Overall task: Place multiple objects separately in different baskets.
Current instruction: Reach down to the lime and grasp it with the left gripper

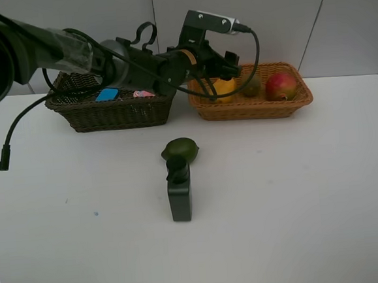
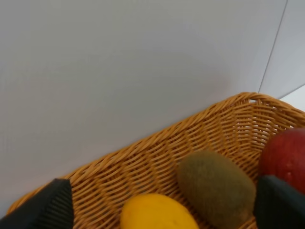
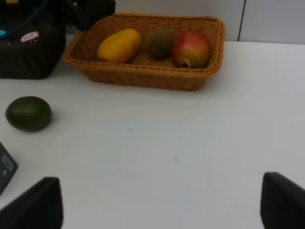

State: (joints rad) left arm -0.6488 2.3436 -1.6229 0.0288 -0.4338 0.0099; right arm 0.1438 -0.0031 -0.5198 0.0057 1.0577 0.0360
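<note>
My left gripper (image 1: 226, 70) hangs over the near-left end of the orange-tan basket (image 1: 255, 107), reaching across from the left. In the left wrist view its fingers (image 2: 47, 210) stand wide apart, open, above the mango (image 2: 157, 212). The mango (image 1: 224, 86), kiwi (image 1: 251, 86) and pomegranate (image 1: 281, 86) lie in that basket. The dark basket (image 1: 111, 111) holds the blue eraser (image 1: 107, 94) and a pink item (image 1: 144, 93). The avocado (image 1: 180, 149) and dark green bottle (image 1: 179, 195) rest mid-table. My right gripper (image 3: 157, 205) is open over bare table, outside the high view.
The left arm and its cables (image 1: 18, 129) cross above the dark basket. Both baskets sit against a grey wall (image 1: 264, 17) at the table's back. The white table (image 1: 299, 205) spreads wide in front of and beside the bottle.
</note>
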